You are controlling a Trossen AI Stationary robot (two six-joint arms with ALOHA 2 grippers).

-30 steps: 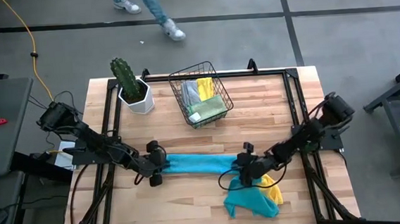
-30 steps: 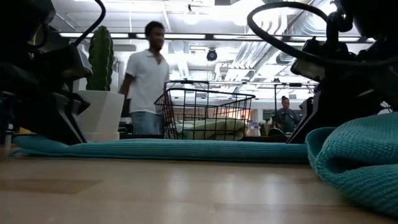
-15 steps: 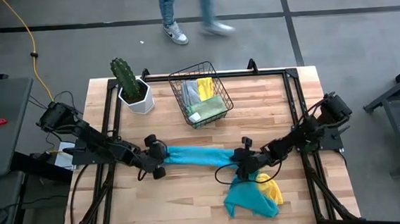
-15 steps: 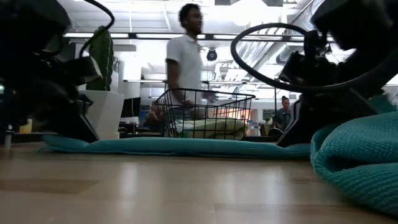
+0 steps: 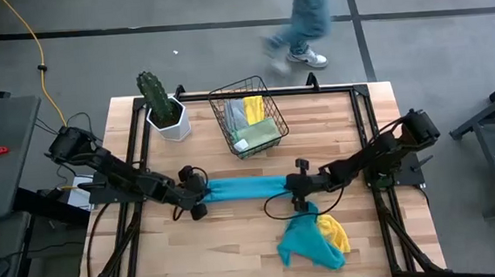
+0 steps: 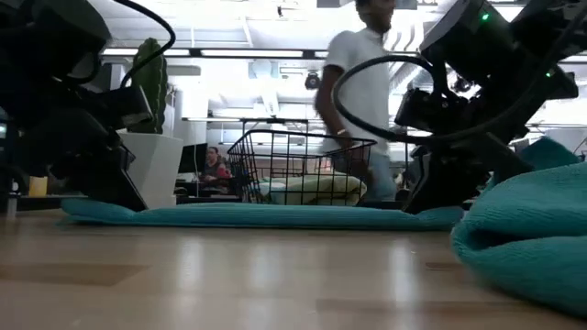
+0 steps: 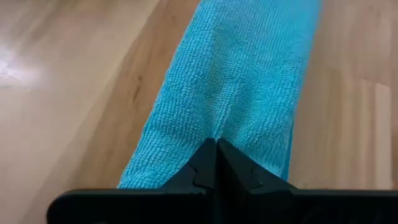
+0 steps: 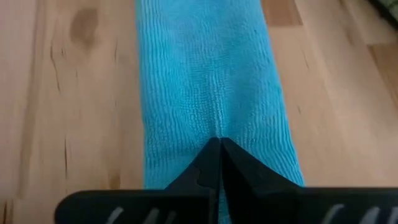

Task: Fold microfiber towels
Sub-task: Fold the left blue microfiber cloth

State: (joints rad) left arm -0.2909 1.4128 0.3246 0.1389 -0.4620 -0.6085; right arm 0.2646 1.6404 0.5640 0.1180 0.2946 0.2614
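Both grippers are seen closed on a teal towel (image 5: 247, 188) in the high view: the left gripper (image 5: 201, 192) at its left end, the right gripper (image 5: 294, 186) at its right end. Compared with a second ago, the towel is drawn shorter and lies farther toward the wire basket (image 5: 248, 117); a person (image 5: 303, 21) beyond the table has moved to the right. A second teal towel (image 5: 305, 243) and a yellow towel (image 5: 334, 234) are heaped nearby.

From the low view, the towel (image 6: 266, 214) is shown flat on the table (image 6: 229, 275).

Only in the wrist views are the pinched folds (image 7: 233, 81) (image 8: 208, 81) shown, each caught between shut fingers (image 7: 202, 171) (image 8: 208, 165).
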